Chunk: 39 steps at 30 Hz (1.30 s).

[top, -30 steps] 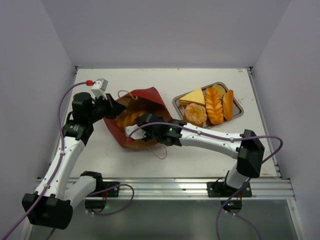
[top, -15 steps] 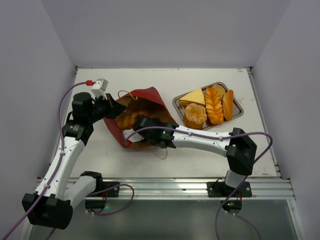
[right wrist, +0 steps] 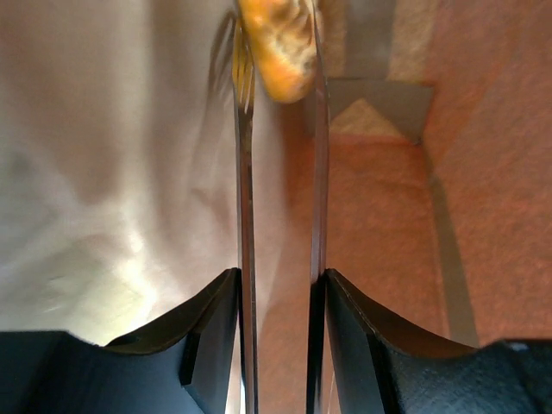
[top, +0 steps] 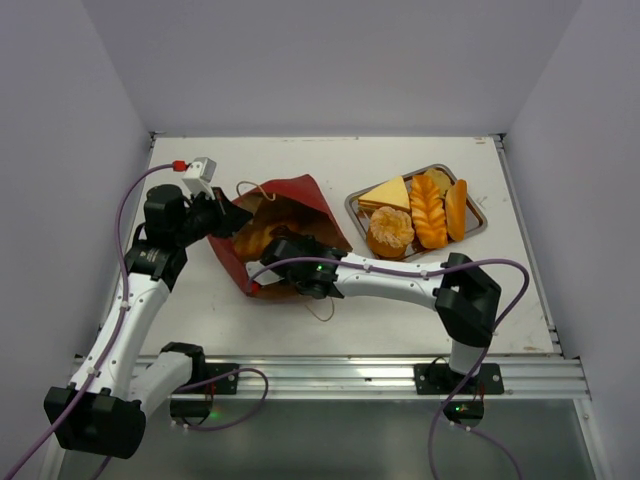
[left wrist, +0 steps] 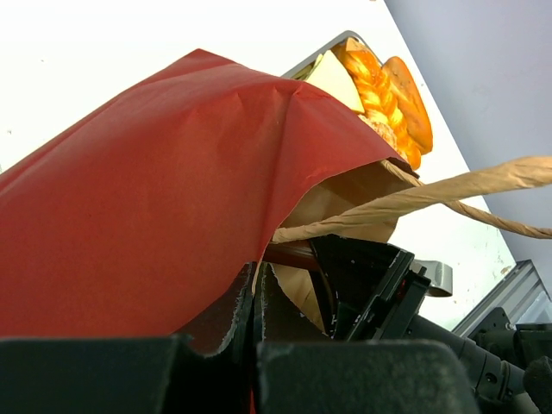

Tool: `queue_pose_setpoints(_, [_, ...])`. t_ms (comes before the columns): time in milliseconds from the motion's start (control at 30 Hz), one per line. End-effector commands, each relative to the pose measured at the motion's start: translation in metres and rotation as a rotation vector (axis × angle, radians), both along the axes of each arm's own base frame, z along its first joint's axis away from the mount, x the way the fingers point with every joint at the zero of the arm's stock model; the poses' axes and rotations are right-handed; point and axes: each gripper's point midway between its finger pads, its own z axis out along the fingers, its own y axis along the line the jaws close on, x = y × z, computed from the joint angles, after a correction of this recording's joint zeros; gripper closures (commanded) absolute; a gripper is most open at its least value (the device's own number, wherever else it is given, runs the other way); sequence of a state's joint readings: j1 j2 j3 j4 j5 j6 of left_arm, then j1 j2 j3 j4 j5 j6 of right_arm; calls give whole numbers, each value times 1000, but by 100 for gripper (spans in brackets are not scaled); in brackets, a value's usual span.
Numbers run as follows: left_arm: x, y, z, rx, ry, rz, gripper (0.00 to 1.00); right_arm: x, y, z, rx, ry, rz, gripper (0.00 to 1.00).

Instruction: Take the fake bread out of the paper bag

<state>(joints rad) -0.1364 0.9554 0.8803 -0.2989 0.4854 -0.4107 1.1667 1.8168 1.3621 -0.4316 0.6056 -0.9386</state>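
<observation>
Okay, nearest me, my left gripper [left wrist: 254, 345] is clamped shut on the torn edge of the paper bag [left wrist: 155, 198], red paper pinched between its fingers, holding the mouth up. One looped string handle [left wrist: 414, 194] arcs across the opening.

My right gripper [right wrist: 276, 285] is inside the bag, its jaws partly closed on the metal tongs [right wrist: 245, 216], one finger pressed against the outside of each blade. The blades run forward, close together, over the brown kraft lining. At their tips sits a glossy golden roll [right wrist: 274, 43], between the two ends; I cannot tell whether they actually pinch it. That roll lies deep in the bag, near its bottom fold.

Farther out on the table [top: 400, 150], right of the bag and apart from it, the steel tray [top: 476, 215] carries the other fake bread: a yellow-topped triangular sandwich [top: 385, 193], a round piece [top: 390, 228], a braided loaf [top: 428, 212] and an oval roll [top: 457, 208] side by side.
</observation>
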Motion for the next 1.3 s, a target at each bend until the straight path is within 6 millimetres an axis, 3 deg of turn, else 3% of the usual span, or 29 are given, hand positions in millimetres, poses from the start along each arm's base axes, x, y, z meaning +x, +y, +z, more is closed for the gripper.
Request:
queue_pose_setpoints(0, [0,-8,25,-42,-82,-31,100,6,6,14,36,-70,-16,53])
queue_pose_setpoints(167, [1,-8,25,-42,-83,-31,100,5,5,19,53,-75,-13,53])
queue_pose_setpoints(600, [-3,-12,28,-69,-84,-53,100,12,13,-5,0,-71,-35,54])
queue_pose_setpoints(667, [-3,-12,27,-70,-81,-53,100,12,13,-7,-4,-67,-34,58])
queue_pose_setpoints(833, [-4,-11,25,-63,-79,-48,100,7,10,-5,8,-47,-31,87])
queue_pose_setpoints(967, [-2,-8,21,-49,-78,-29,100,2,6,13,63,-23,-23,92])
queue_pose_setpoints(1267, [4,3,7,4,-60,29,100,-13,-15,37,138,44,-8,95])
